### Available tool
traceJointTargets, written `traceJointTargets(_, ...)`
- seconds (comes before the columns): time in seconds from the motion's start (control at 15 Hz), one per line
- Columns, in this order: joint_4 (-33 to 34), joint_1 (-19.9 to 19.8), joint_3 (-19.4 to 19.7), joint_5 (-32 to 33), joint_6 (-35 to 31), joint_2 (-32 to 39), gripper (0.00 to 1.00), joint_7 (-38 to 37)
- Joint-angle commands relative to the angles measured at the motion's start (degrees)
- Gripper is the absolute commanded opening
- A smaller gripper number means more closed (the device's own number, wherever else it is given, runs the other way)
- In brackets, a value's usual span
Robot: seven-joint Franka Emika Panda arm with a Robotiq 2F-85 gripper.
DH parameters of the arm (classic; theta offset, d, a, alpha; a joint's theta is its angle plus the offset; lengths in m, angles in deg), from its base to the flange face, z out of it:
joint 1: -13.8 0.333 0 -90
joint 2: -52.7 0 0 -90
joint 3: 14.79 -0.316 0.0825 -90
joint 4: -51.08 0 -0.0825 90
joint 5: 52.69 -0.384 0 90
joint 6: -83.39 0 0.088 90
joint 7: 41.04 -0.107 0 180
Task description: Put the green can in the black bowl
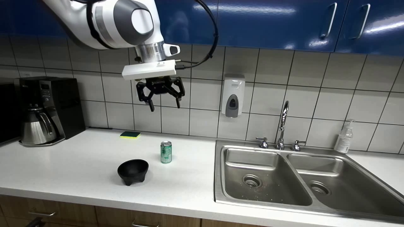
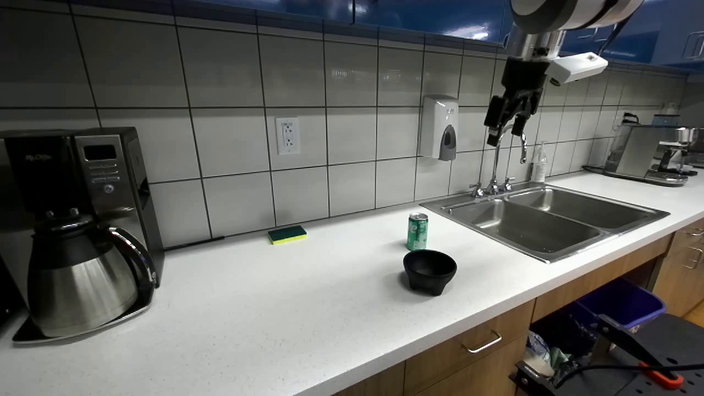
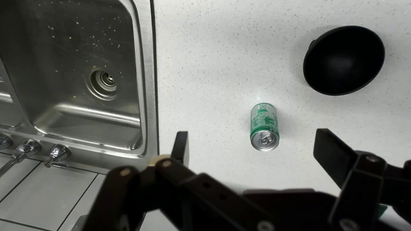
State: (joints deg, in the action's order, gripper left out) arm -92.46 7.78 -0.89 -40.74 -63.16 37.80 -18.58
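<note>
Arm [image 1: 132, 23] is cut off at the top in both exterior views. Gripper [image 1: 165, 108] is held well above the surface [image 1: 79, 164], jaws set wide apart, empty. Green can [image 3: 265, 126] is seen upright on the surface, between sink [image 3: 147, 96] and black bowl [image 3: 344, 61], apart from both; its print cannot be read. Bowl's inside is lost in black. Wrist view: green sliver [image 3: 382, 210] mostly covered by the jaws. Sponge [image 1: 130, 135] and coffee maker [image 1: 64, 104] are noted near the tiled wall [image 1: 205, 94]; black object [image 1: 6, 110] beside the latter is cropped, unidentified

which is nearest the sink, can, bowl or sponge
The upright green can: in an exterior view it stands closer to the sink than the black bowl or the two-tone sponge.
</note>
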Motion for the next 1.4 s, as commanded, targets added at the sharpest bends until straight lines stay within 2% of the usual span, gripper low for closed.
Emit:
traceJointTargets(0.0, 0.16, -0.45, -1.49, -0.7, -4.85, 4.04, 1.0, -2.27)
traceJointTargets(0.27, 0.64, -0.5, -2.38, -0.87, -10.16, 8.95, 1.0, -4.24)
traceJointTargets(0.67, 2.46, -0.12, -3.94, -5.17, -15.62, 16.14, 1.0, -3.93)
traceJointTargets(1.33, 11.14, -0.34, -7.47, -6.46, -14.79, 27.52, 1.0, -5.19)
